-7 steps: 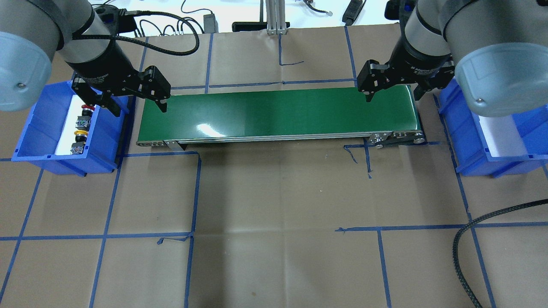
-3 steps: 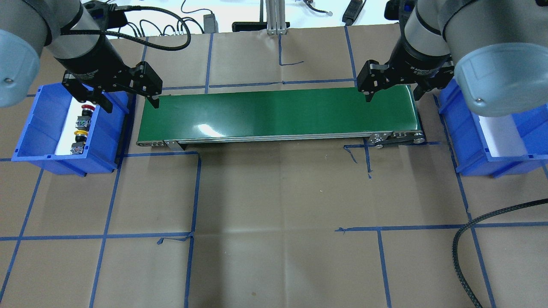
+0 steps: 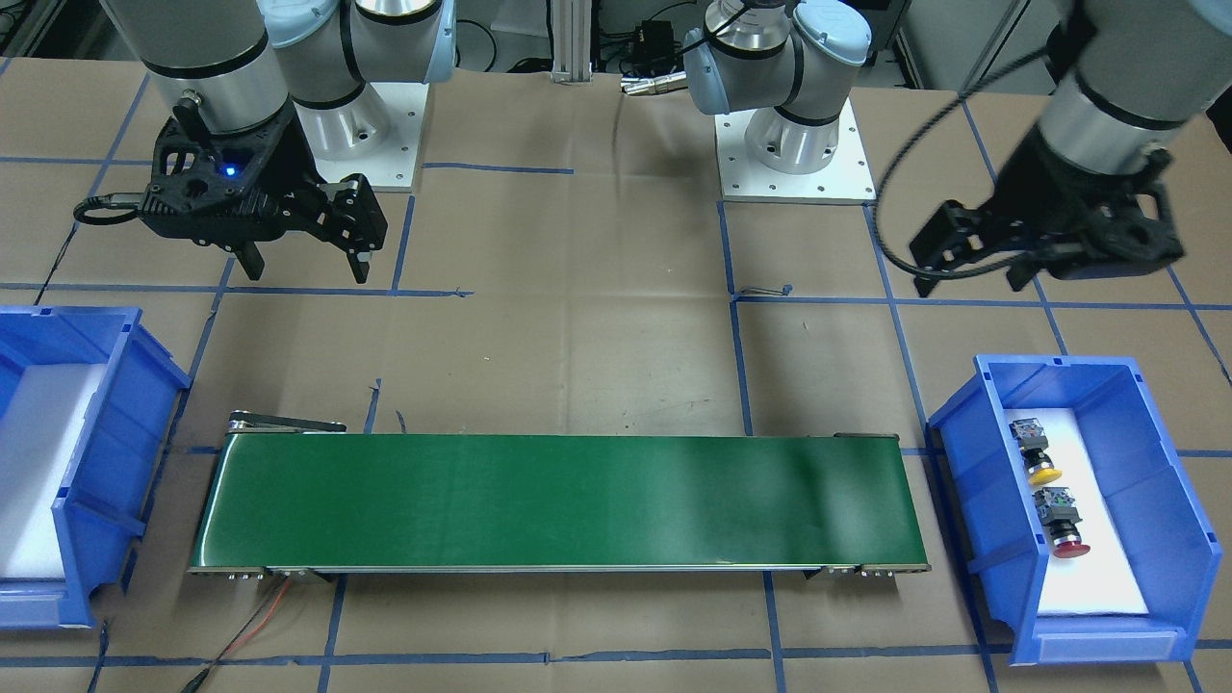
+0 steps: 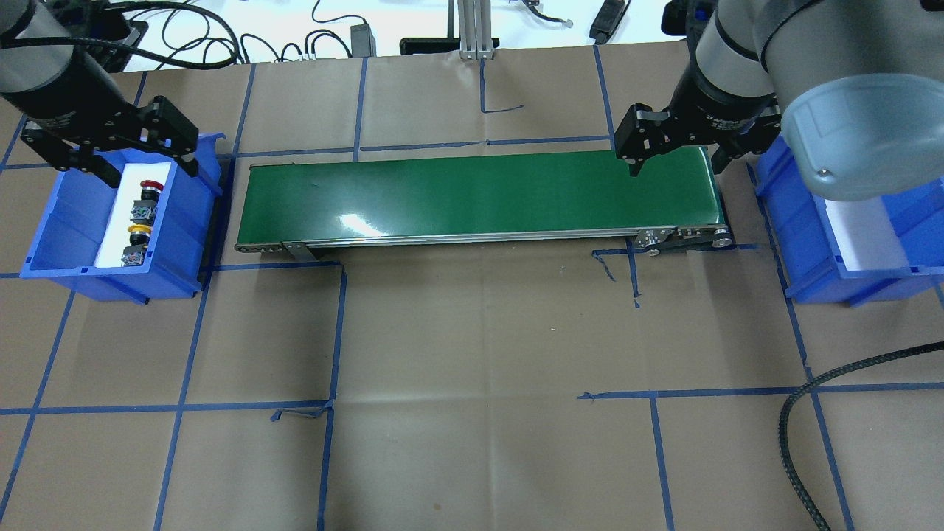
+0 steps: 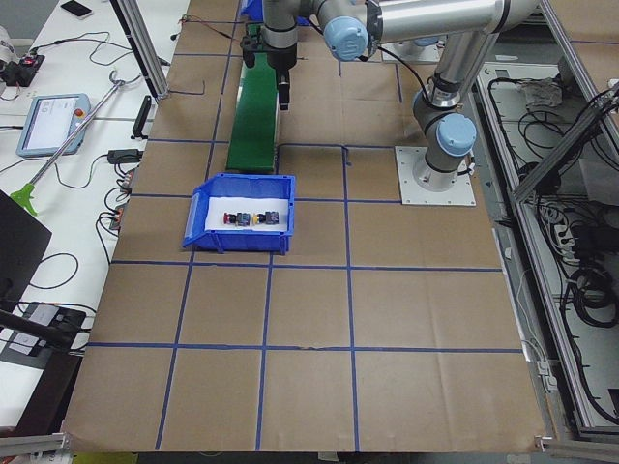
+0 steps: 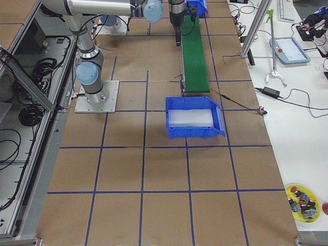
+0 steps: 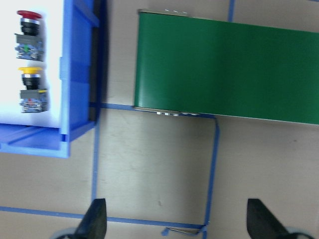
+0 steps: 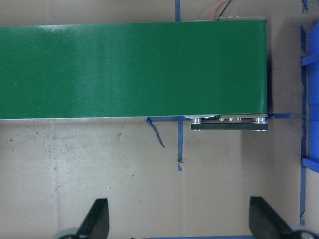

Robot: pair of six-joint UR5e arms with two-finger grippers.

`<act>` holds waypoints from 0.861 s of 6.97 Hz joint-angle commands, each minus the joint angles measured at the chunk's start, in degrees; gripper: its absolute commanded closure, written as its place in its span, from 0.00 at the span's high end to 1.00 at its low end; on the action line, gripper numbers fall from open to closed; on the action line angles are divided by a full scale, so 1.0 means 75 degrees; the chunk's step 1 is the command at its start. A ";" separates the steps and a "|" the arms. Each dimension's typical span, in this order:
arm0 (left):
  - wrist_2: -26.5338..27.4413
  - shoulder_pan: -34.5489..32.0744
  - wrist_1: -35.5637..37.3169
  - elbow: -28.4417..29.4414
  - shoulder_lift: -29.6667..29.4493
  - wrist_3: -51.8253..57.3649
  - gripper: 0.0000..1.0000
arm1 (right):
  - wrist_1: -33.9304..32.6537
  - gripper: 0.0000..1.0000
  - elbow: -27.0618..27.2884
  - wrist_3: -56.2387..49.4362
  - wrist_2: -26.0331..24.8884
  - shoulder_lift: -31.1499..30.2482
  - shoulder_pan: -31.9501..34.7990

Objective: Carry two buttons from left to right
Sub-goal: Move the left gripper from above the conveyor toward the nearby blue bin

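Red button (image 4: 150,186) and yellow button (image 4: 138,232) lie by your left gripper (image 4: 153,175), jaws apart | right gripper (image 4: 675,168) over belt (image 4: 472,192) end, apart too

Worktop (image 4: 479,332): brown paper, gridded with blue tape lines. Conveyor belt (image 4: 479,192): plain dark green, with a silver side rail. Left bin (image 4: 63,228) and right bin (image 4: 804,221): blue, each lined white. Red-capped button (image 4: 150,186) and yellow-capped button (image 4: 139,230): black collars, grey blocks. Left gripper (image 3: 970,286) and right gripper (image 3: 308,276): black. Arm joint caps (image 4: 855,140): pale blue.
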 commanded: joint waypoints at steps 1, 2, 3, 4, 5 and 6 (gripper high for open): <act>0.0054 0.1236 -0.0004 -0.0072 -0.0175 0.1677 1.00 | 0.0000 1.00 0.0000 0.0000 0.0007 0.0014 0.0000; 0.0078 0.1798 0.0008 0.0021 -0.0432 0.2264 1.00 | 0.0000 1.00 0.0000 0.0000 -0.0005 0.0014 0.0000; 0.0078 0.2279 0.0124 0.0022 -0.0667 0.2862 1.00 | 0.0000 1.00 0.0000 0.0000 0.0007 0.0014 0.0000; 0.0055 0.2481 0.0577 -0.0013 -0.0924 0.3332 1.00 | 0.0000 1.00 0.0000 0.0000 -0.0005 0.0014 0.0000; 0.0031 0.2506 0.0849 -0.0072 -0.1182 0.3360 1.00 | 0.0000 1.00 0.0000 0.0000 0.0007 0.0014 0.0000; -0.0004 0.2472 0.1257 -0.0269 -0.1289 0.3372 0.99 | 0.0000 1.00 0.0000 0.0000 0.0007 0.0014 0.0000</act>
